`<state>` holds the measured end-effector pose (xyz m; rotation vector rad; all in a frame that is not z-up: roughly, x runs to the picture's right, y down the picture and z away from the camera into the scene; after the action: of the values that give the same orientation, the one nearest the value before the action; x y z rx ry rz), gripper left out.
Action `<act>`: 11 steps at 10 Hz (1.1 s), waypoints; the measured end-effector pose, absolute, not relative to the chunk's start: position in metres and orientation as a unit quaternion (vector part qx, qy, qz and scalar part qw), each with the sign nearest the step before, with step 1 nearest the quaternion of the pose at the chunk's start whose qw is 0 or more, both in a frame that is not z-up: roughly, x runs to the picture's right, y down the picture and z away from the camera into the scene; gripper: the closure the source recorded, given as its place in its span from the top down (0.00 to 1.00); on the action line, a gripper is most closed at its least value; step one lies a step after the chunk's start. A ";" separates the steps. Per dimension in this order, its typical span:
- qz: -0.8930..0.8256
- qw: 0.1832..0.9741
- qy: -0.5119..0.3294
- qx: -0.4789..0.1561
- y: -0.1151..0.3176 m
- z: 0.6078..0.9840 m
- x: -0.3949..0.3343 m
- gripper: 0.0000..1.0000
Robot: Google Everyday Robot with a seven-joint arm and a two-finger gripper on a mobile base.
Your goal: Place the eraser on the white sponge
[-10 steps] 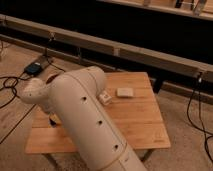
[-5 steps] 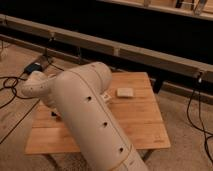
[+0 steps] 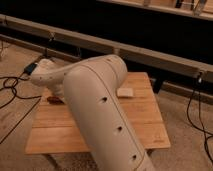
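Eraser is not seen; gripper, closed, is hidden behind arm (image 3: 100, 100) at table (image 3: 145, 120) left; sponge (image 3: 125, 92) lies well to its right.

One wooden worktop (image 3: 145, 125) stands in the scene. One cream robot arm (image 3: 100, 110) reaches across it, with three dark round holes (image 3: 119, 129) in a row along its thick link. It has one claw, hidden behind the arm's far end over the left side of the worktop. One white sponge (image 3: 125, 92) lies on the worktop. One reddish-brown lump (image 3: 54, 100) shows at the left, partly covered by the arm. One small dark box (image 3: 31, 67) sits on the floor at the left. Black cables (image 3: 12, 90) tangle near the box, and their number cannot be told. At least one more cable (image 3: 191, 107) hangs at the right.
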<state>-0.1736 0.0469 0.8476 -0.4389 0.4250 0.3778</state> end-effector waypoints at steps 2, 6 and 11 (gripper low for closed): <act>0.239 0.925 0.227 -0.188 0.025 0.842 -0.142 0.00; 0.367 0.880 0.267 -0.136 -0.010 0.831 -0.071 0.00; 0.498 0.813 0.282 -0.109 -0.033 0.831 -0.004 0.00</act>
<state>-0.0040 -0.0331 0.8308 -0.2329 0.6022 1.0634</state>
